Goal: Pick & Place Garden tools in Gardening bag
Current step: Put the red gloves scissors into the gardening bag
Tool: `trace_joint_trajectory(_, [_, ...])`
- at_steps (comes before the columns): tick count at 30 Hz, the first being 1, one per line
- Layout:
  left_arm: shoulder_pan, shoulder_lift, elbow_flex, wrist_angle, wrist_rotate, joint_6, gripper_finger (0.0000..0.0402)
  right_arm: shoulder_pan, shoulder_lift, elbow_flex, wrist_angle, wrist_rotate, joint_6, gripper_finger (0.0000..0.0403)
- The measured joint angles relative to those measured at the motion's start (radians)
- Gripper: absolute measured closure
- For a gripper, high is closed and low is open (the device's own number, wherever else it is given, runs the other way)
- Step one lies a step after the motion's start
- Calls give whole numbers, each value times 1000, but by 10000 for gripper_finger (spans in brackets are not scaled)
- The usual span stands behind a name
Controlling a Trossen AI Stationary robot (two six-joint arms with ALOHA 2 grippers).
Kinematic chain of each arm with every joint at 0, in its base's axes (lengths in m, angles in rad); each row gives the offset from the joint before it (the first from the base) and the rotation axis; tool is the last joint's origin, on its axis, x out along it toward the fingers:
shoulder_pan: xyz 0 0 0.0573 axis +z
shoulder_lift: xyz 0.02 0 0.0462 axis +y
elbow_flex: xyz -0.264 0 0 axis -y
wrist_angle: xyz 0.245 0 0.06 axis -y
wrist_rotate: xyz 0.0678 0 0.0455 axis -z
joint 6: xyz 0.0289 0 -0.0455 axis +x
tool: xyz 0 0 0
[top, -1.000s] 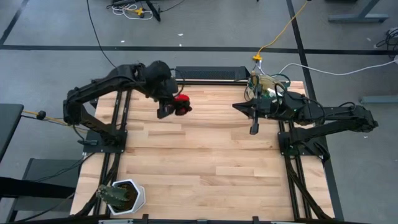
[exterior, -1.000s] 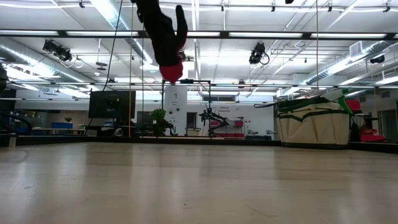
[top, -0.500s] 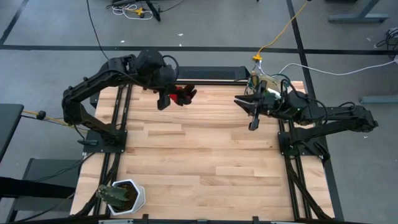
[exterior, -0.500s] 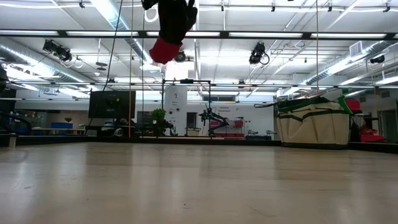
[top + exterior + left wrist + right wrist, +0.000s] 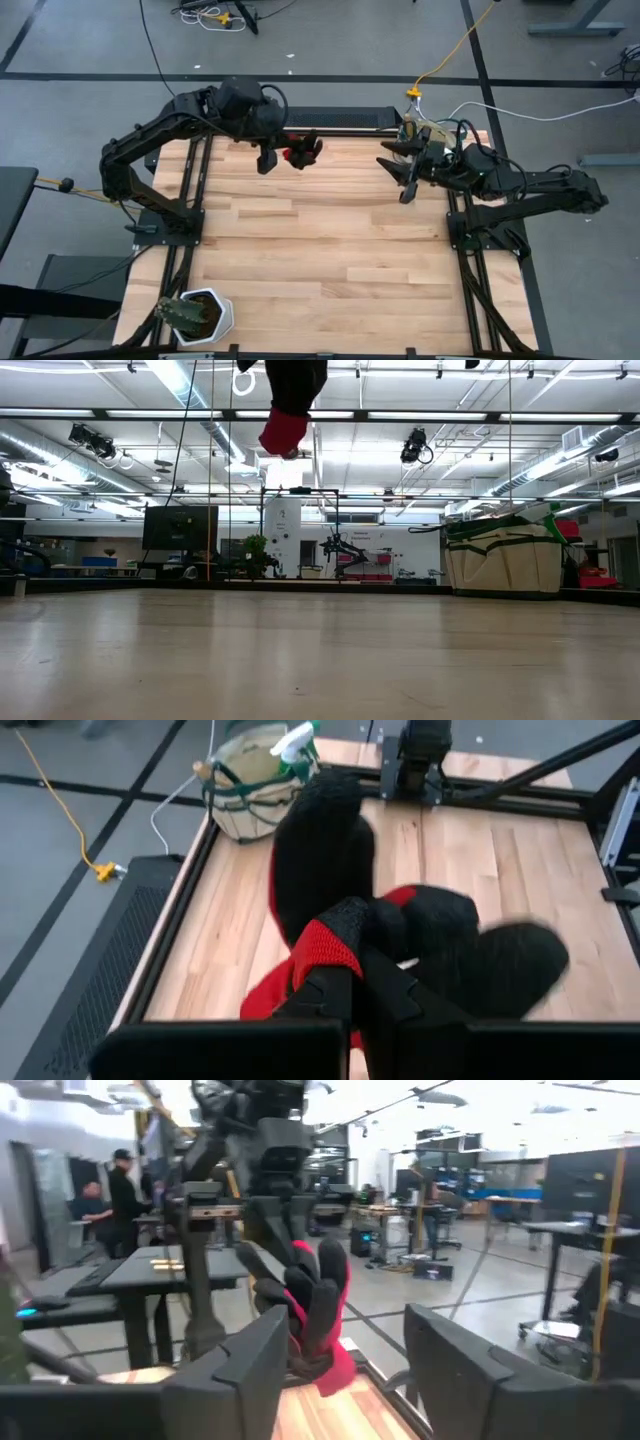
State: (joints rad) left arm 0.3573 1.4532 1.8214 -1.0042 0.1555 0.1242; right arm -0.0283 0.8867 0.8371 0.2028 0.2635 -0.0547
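Vs 1 s back, we saw the left gripper (image 5: pixel 283 155) had carried the red glove (image 5: pixel 300 152) up and toward the table's far edge, a bit rightward too; in the low view the glove (image 5: pixel 284 430) sat higher than before, near the frame top. Left fingers (image 5: pixel 340 982) were pressed tight, pinching the glove's red cuff, black glove fingers hanging loose ahead of them, well above the wooden table (image 5: pixel 320 260).

Right gripper (image 5: pixel 405 180) had its fingers closed 1 s ago; now we saw them spread apart, nothing between them, fingers (image 5: pixel 225 1370) wide in its own wrist cam. It hung by the table's far right corner, just beside the gardening bag (image 5: pixel 428 142).

Bag: beige canvas w/ green trim, upright at that far right corner. In the left wrist cam the bag (image 5: pixel 255 780) held a white and green spray bottle (image 5: pixel 298 742) sticking out the top, plus a wooden handle end at the rim; other contents we couldn't tell.

White pot w/ dark plant (image 5: pixel 196 314) sat at the near left corner, same spot as before, well apart from both arms
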Motion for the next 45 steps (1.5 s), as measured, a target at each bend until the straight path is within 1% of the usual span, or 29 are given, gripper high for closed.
trace_joint_trajectory(2, [0, 0, 0, 14, 0, 0, 396, -4, 0, 0, 3, 18, 14, 191])
trace_joint_trajectory(8, [0, 0, 0, 54, 0, -3, 396, -18, 0, 0, 50, 17, 17, 146])
trace_joint_trajectory(14, [0, 1, 0, 104, -1, -8, 396, -40, 0, 0, 87, 17, 17, 121])
trace_joint_trajectory(24, [0, 1, -1, 181, -1, -9, 396, -64, 0, 0, 154, 17, 17, 119])
trace_joint_trajectory(32, [0, 1, -1, 251, -1, -9, 396, -76, 8, 0, 161, 17, 16, 119])
trace_joint_trajectory(42, [-2, 7, -1, 320, 0, -12, 396, -76, 58, 0, 182, 6, 17, 119])
trace_joint_trajectory(45, [-2, 22, -2, 340, 26, -33, 396, -76, 77, 0, 197, -7, 16, 119])
